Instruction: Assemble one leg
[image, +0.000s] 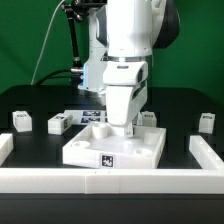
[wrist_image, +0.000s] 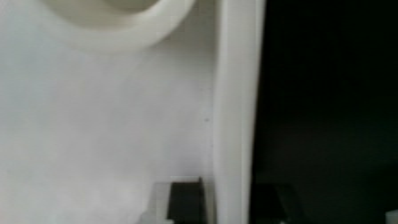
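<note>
The large white square piece (image: 112, 148) with round corner sockets lies on the black table in front of the arm. My gripper (image: 126, 129) reaches down onto its far edge. In the wrist view the piece's flat top (wrist_image: 107, 120) and one round socket (wrist_image: 111, 18) fill the left half of the picture. The gripper (wrist_image: 228, 205) straddles the piece's thin edge, with one dark finger (wrist_image: 187, 203) at its inner side and the other at its outer side. Both are still closing on the edge. Several legs stand loose on the table: two at the exterior view's left (image: 22, 121) (image: 60, 123) and two at its right (image: 150, 118) (image: 206, 122).
The marker board (image: 88, 117) lies behind the square piece. A low white wall (image: 110, 184) runs along the front, with side pieces at the exterior view's left (image: 5, 147) and right (image: 208, 152). Bare black table (wrist_image: 338, 110) shows beyond the piece's edge.
</note>
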